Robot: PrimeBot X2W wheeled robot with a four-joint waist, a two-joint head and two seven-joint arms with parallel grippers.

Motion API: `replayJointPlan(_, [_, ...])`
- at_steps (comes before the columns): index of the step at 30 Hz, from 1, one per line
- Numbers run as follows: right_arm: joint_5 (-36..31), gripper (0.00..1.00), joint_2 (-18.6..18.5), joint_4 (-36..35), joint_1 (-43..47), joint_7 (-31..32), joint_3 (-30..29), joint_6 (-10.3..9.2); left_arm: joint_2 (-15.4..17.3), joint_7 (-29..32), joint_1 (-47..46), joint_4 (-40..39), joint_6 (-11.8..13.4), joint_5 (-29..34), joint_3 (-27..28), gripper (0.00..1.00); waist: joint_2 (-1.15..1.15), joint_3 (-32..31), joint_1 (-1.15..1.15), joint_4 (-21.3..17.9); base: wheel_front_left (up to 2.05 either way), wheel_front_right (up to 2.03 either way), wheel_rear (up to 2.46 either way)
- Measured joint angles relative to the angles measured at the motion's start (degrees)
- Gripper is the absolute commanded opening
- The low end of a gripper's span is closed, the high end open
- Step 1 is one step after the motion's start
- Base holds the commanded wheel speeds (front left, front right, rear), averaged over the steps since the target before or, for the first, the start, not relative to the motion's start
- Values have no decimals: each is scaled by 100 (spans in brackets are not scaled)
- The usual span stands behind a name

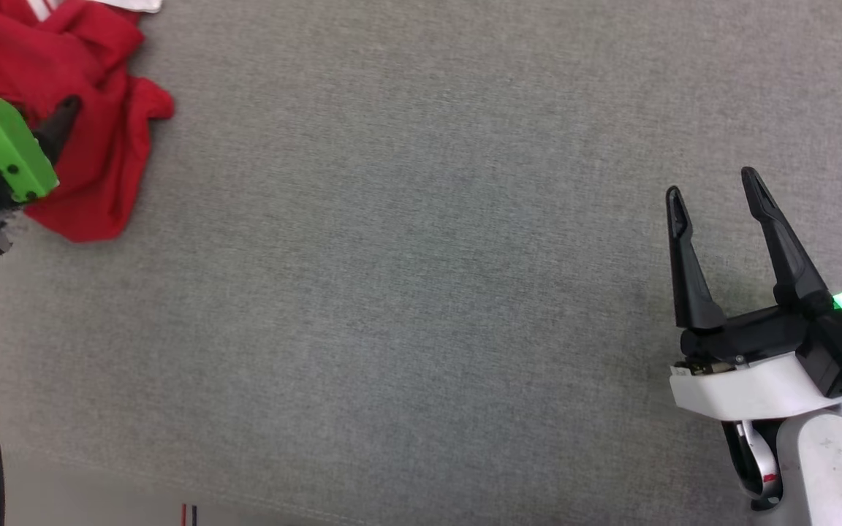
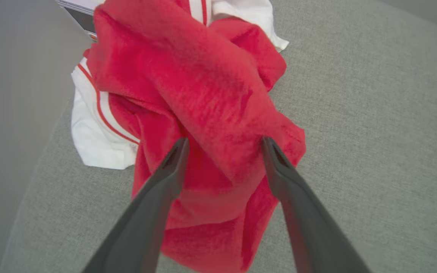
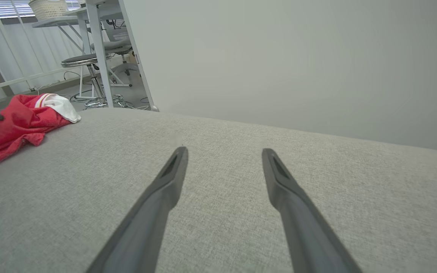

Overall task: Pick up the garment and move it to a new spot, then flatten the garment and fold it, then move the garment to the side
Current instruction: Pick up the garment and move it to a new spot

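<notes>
Two long-fingered dark grippers stand spread, with one crumpled red jersey T-shirt (image 1: 99, 146), white-sleeved and red-striped at the trim, at the far left.
The left gripper (image 2: 224, 146) sits over the heap on the grey woven cushion surface (image 1: 406, 307), fingers parted — a raised red fold bulges between them, unpinched. Well apart at the lower right, the right gripper (image 1: 713, 186) hovers released — holding nothing.

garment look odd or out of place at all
Yes: the garment lies bunched in a heap near the far left corner of the grey surface, a white sleeve poking out sideways. The open left claw straddles a red fold. No tear or spill shows.
</notes>
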Motion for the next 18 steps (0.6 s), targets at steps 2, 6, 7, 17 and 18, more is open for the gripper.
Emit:
replayJointPlan(2, [-1,100,0,-33,-31,1,7,0,48,313,-174,149,0,-192,52,100,0,131,0,-106,0,0,0])
replayJointPlan(6, [-25,100,-24,-34,-88,21,75,0,185,744,-498,441,57,-292,105,100,0,391,-1,-313,0,0,0])
replayJointPlan(7, [-44,100,-33,-35,-113,20,90,0,192,836,-547,516,102,-300,110,100,0,448,0,-365,0,0,0])
replayJointPlan(17, [-62,100,-73,-63,-209,20,148,0,455,1305,-842,987,268,-319,52,0,0,832,-2,-688,0,0,0])
replayJointPlan(18, [-77,100,-69,-54,-210,20,145,0,470,1299,-845,996,267,-331,64,0,0,838,-2,-697,0,0,0])
